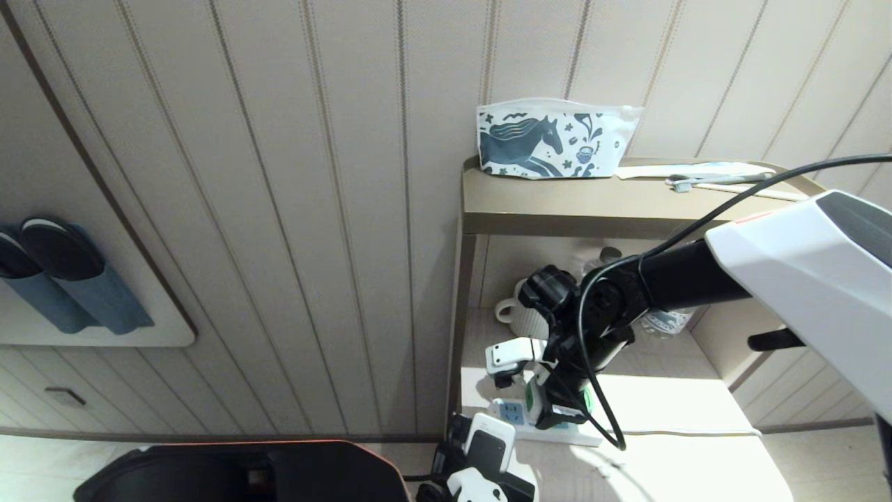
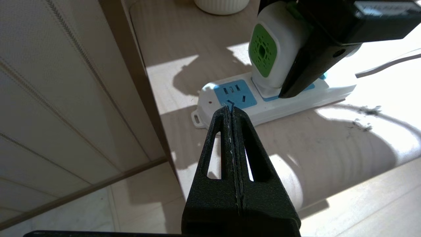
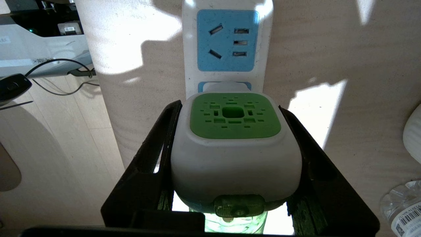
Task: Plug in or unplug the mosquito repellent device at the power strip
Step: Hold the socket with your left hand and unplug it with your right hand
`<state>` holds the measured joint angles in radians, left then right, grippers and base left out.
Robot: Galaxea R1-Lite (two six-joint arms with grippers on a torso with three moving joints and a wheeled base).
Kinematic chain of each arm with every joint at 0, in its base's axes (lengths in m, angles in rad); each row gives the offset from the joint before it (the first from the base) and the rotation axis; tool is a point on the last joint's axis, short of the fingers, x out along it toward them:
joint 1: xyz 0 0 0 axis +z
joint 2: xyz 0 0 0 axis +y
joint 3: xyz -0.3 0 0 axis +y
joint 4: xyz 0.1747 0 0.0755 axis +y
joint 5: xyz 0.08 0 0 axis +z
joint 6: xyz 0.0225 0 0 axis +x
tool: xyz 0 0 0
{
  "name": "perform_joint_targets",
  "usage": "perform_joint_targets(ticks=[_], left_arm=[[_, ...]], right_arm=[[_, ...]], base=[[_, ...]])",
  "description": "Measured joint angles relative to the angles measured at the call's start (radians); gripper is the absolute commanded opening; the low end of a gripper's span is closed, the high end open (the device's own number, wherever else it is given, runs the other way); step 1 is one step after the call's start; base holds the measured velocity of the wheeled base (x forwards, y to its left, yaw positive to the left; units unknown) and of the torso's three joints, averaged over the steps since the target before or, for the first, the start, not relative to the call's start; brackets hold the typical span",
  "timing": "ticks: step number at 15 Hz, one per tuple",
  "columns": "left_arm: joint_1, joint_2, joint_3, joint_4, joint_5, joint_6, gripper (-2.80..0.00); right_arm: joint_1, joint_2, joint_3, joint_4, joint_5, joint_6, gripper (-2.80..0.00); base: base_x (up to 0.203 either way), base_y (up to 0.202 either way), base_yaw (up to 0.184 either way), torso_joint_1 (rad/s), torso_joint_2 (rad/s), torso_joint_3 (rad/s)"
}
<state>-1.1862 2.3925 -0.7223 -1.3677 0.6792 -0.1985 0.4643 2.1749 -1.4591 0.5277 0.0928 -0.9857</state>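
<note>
The white power strip (image 1: 512,413) (image 2: 296,98) (image 3: 227,41) lies on the low shelf, its light-blue socket faces up. The mosquito repellent device (image 1: 532,397) (image 2: 266,56) (image 3: 235,144), white with a green vented top, stands on the strip's second socket with its plug end against that face. My right gripper (image 1: 557,408) (image 3: 230,107) is shut on the device, one black finger (image 2: 306,65) on each side. My left gripper (image 2: 231,108) is shut and empty, its tips just short of the strip's free end socket. The left arm (image 1: 484,446) shows low in the head view.
A white ribbed mug (image 1: 519,317) and a clear water bottle (image 3: 404,207) stand behind the strip. The shelf's side panel (image 1: 456,328) rises close on the left. The strip's white cord (image 2: 388,62) runs off to the right. A horse-print pouch (image 1: 550,139) lies on the top shelf.
</note>
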Motion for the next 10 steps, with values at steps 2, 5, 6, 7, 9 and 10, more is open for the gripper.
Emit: perform_joint_targets(ticks=[2,5,6,7,9,10], left_arm=[[0.0,0.039,-0.031,-0.009,0.03,0.005,-2.8],[-0.014,0.081,-0.05,-0.061,0.041,0.049,-2.8],[-0.018,0.089,-0.057,-0.066,0.042,0.063,-2.8],[-0.022,0.094,-0.071,-0.071,0.049,0.076,-2.8],[-0.044,0.109,-0.111,-0.074,0.074,0.105,-2.8],[-0.056,0.118,-0.131,-0.074,0.089,0.127,-2.8]], right_arm=[[-0.001,0.003,-0.001,0.0,0.0,0.0,-2.8],[-0.004,0.019,-0.011,-0.019,0.0,0.001,-2.8],[-0.005,0.023,-0.013,-0.023,0.0,0.001,-2.8],[-0.005,0.026,-0.014,-0.024,0.0,0.001,-2.8],[-0.005,0.03,-0.018,-0.026,-0.001,0.0,-2.8],[-0.005,0.032,-0.018,-0.027,-0.001,0.0,-2.8]], base=[[0.0,0.0,0.0,0.0,0.0,0.0],[0.0,0.0,0.0,0.0,0.0,0.0],[0.0,0.0,0.0,0.0,0.0,0.0],[0.0,0.0,0.0,0.0,0.0,0.0],[0.0,0.0,0.0,0.0,0.0,0.0],[0.0,0.0,0.0,0.0,0.0,0.0]])
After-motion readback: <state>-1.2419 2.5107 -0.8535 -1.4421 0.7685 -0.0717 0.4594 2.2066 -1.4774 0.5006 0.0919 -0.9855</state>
